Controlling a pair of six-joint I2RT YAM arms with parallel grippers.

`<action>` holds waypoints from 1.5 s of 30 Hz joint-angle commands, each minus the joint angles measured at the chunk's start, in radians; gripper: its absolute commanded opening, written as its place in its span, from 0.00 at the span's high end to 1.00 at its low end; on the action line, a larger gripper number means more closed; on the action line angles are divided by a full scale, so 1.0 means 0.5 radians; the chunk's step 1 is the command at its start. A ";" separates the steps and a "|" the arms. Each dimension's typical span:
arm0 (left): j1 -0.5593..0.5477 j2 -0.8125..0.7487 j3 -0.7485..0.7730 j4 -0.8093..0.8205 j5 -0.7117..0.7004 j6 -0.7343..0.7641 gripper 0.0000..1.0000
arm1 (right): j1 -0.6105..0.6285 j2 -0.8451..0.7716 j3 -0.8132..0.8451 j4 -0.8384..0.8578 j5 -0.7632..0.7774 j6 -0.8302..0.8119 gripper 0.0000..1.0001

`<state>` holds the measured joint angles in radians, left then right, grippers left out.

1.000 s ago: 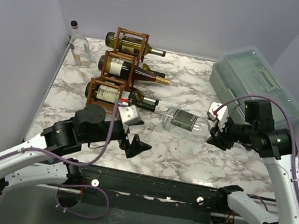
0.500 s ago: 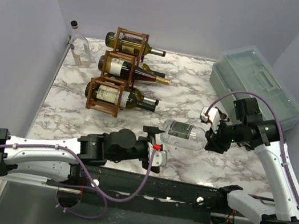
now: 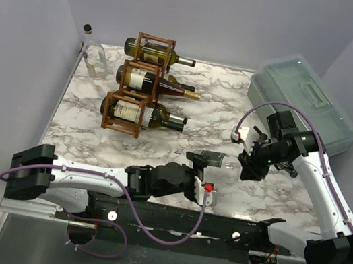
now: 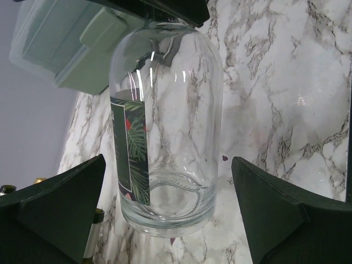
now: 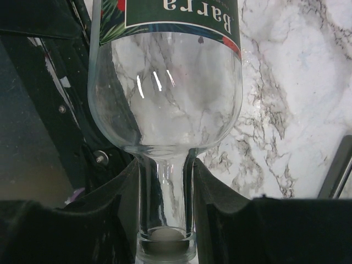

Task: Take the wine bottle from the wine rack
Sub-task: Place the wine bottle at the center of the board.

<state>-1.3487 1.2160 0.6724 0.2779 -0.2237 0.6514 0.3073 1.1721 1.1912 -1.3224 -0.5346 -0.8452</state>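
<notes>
Lying level, the bottle is off the rack and over the near middle of the bench. Its long axis runs left to right, base to the left and neck to the right. The right claw is clamped narrow on the neck; the right wrist view shows the neck pinched between the two fingers, the clear shoulder of the bottle swelling away from them. The left claw stands wide at the base end, gripping nothing. In the left wrist view the bottle shows its side to the camera, with a finger well apart on each side.

The glass is clear of the bench. The dark green label is cut off at the frame edge, reading only "Barra". The bottle looks empty, with marble showing through it.

The rack sits far left and holds about five dark bottles, necks pointing right. A small clear flask stands in the far left corner. A pale green box with its lid shut lies far right; its contents are hidden.
</notes>
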 commanded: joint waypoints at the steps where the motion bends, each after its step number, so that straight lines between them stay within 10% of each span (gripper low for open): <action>1: 0.014 0.183 0.037 0.318 -0.026 0.080 0.01 | -0.006 0.018 0.069 0.051 -0.123 0.034 1.00; 27: 0.285 0.509 0.034 0.837 0.681 -0.420 0.02 | -0.006 0.311 0.379 -0.093 0.437 0.132 1.00; 45: 0.295 -0.420 -0.375 0.544 0.689 -0.831 0.01 | 0.116 0.303 0.512 -0.202 1.284 -0.279 1.00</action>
<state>-1.2034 1.1156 0.5007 0.6422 0.0898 0.3038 0.3271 1.3548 1.3926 -1.4345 -0.0151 -0.9150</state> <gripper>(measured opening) 0.986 0.380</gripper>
